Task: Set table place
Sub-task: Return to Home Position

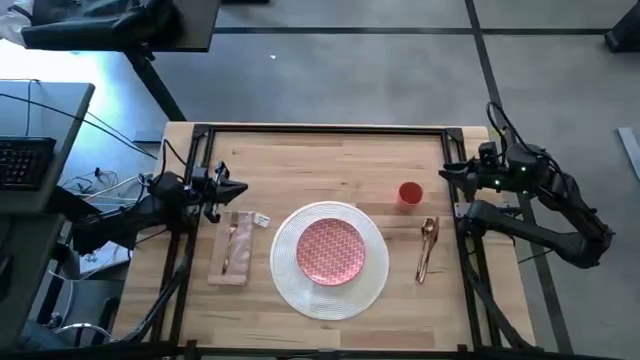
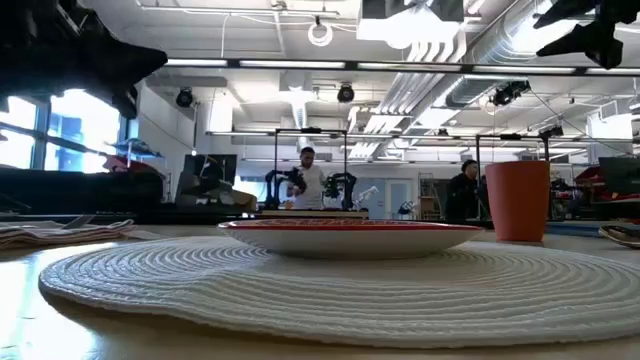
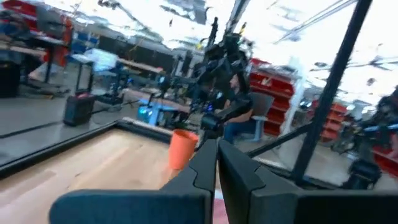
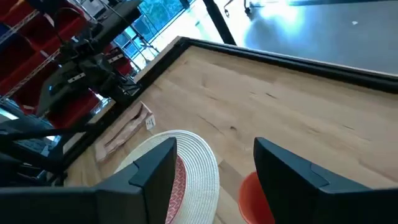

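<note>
Hazard lies first with the right tool [image 1: 450,172], fingers spread wide and empty, at the 3 o'clock edge of the table [image 1: 330,160]. The orange cup [image 1: 409,194] stands near it, at its 8 o'clock; a low or sweeping withdrawal could clip and tip the cup toward the copper cutlery [image 1: 427,248] lying at the cup's 5 o'clock. The left tool [image 1: 238,188], fingers closed together on nothing, is at the 9 o'clock edge, near the far end of the napkin [image 1: 236,262] and the copper piece [image 1: 229,245] lying on it; a dragging retreat could skew both. The plate [image 1: 331,250] sits centred on the placemat [image 1: 285,275], well apart from either tool. The black frame [image 1: 320,129] borders both arms and, in my judgement, limits sideways clearance
</note>
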